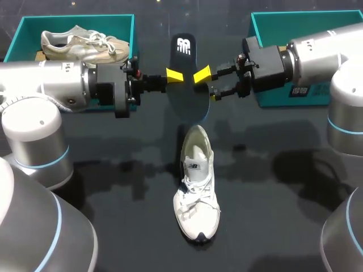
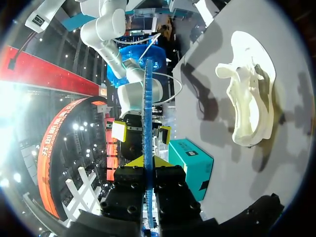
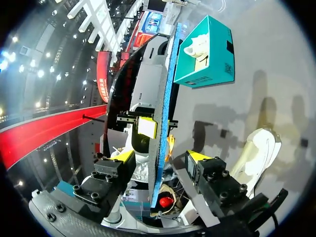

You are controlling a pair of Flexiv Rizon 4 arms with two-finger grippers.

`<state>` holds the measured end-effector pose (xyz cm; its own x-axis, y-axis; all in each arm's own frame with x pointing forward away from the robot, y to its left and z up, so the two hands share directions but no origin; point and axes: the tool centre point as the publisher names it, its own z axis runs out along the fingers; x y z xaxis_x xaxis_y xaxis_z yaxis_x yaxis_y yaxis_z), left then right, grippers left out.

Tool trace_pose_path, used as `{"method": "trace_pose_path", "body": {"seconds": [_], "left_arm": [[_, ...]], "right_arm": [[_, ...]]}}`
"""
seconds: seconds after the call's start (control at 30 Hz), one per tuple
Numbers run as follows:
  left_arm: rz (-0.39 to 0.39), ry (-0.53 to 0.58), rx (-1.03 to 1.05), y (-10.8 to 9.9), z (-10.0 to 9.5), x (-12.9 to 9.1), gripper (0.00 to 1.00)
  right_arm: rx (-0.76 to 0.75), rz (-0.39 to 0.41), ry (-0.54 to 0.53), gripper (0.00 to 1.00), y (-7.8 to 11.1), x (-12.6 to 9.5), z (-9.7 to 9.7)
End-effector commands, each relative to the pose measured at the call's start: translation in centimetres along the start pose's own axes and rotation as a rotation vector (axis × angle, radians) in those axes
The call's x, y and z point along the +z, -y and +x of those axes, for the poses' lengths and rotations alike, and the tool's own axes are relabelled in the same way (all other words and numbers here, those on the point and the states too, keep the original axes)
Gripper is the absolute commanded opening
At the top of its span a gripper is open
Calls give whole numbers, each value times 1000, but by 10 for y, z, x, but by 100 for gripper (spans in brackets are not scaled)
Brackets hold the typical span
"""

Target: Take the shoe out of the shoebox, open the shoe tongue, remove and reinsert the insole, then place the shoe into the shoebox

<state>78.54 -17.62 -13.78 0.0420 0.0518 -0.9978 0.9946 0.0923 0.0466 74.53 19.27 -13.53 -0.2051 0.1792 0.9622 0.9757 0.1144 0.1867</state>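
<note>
Open table either side of the shoe; insole aloft beyond it.

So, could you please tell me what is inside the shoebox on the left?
A beige shoe lies in the left shoebox. The left arm covers the box's near edge, so anything lying there is hidden.

In the head view, at ten o'clock on the worktop, the left arm hides the front of the left shoebox and the lower side of the sneaker inside it. At two o'clock, the right shoebox is mostly behind the right arm and runs off the picture's edge. The left wrist view shows the insole edge-on, its faces unseen. It covers little of the left tool's yellow tips.
</note>
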Motion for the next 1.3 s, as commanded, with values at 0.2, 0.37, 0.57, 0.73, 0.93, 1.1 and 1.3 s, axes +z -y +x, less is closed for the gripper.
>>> {"method": "trace_pose_path", "body": {"seconds": [0.2, 0.37, 0.57, 0.73, 0.93, 1.1, 1.3], "left_arm": [[-1, -1, -6, -3, 3, 4, 0], [4, -6, -2, -1, 4, 7, 0], [6, -12, 11, -1, 4, 9, 0], [5, -17, 15, 0, 5, 10, 0], [2, -22, 17, 0, 5, 11, 0], [-2, -24, 17, 0, 6, 12, 0], [-29, -37, 7, -1, 9, 13, 0]], "right_arm": [[5, 20, -15, 51, -6, 12, -6], [11, 28, -17, 49, -5, 16, -9], [20, 31, -24, 46, -4, 16, -12], [23, 33, -23, 36, -2, 15, -12], [23, 34, -21, 28, -2, 14, -12], [23, 37, -22, 0, -2, 12, -11], [16, 47, -24, 0, -2, 11, -11]]}}
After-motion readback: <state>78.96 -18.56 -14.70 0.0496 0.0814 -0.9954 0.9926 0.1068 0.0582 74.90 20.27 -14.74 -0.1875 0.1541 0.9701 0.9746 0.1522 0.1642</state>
